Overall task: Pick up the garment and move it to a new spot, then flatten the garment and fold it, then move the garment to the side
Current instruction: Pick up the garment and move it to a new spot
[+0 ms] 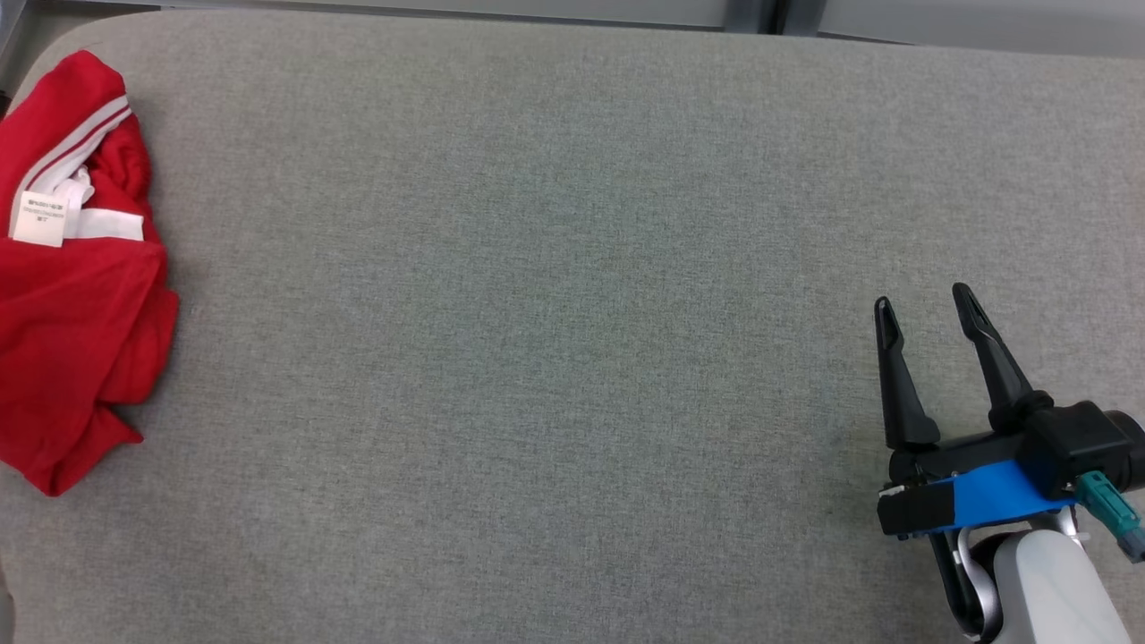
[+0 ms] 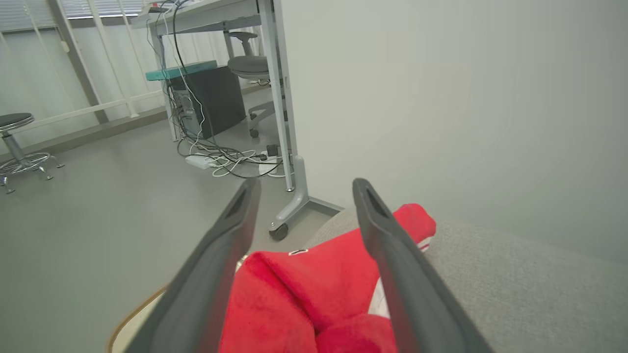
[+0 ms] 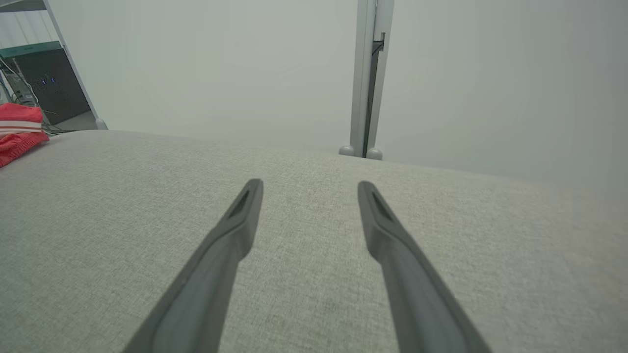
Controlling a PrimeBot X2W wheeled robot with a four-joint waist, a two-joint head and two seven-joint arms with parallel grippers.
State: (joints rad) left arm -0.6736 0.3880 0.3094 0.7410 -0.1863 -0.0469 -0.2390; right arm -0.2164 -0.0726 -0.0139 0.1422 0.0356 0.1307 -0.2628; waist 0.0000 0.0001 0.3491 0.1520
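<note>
Garment [image 1: 80, 340] crumpled at desk's [image 1: 537, 313] left edge, nothing done yet. Both hands spread, empty: left hand [image 2: 305, 185] nr it, right hand [image 1: 922, 298] well apart. Pickup, flatten, fold, move all left.

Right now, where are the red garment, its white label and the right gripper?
red garment [image 1: 85, 349], head view, crumpled middle.
white label [image 1: 40, 217], head view, label's centre.
right gripper [image 1: 922, 298], head view, between its open fingertips.

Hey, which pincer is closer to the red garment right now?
Left. The left pincer is right at the garment, open and framing it in its wrist view. The right pincer is open too, far across the grey cushion, at the opposite side.
</note>
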